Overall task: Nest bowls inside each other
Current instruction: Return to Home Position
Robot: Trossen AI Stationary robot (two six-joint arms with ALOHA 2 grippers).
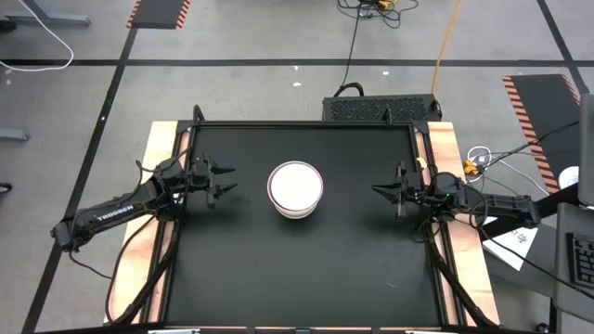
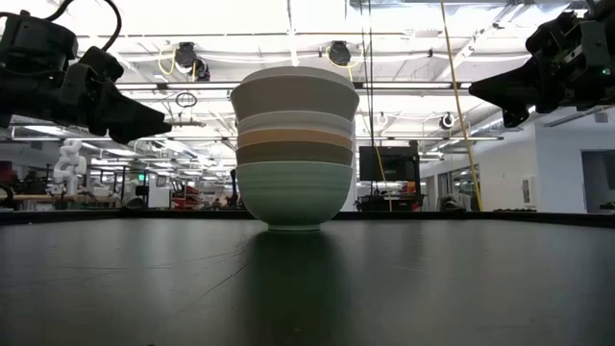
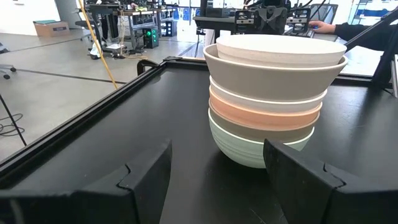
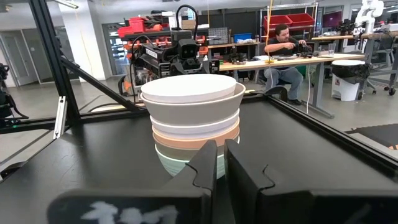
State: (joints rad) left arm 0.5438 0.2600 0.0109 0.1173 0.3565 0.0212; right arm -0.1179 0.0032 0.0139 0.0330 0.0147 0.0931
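The bowls [image 1: 295,188] stand nested in one stack at the middle of the black table. A mint green bowl [image 2: 292,196] is at the bottom, resting by its foot on the table, with salmon-orange [image 3: 261,112], grey and white bowls [image 4: 188,88] inside it. My left gripper [image 1: 225,180] hovers open to the stack's left, above the table. My right gripper [image 1: 379,191] hovers shut to the stack's right. Neither touches the stack.
The black table [image 1: 297,269] has a raised dark rim [image 1: 306,124] all round, with free room on every side of the stack. Beyond the far edge a person [image 4: 283,53] sits at a workbench in the room.
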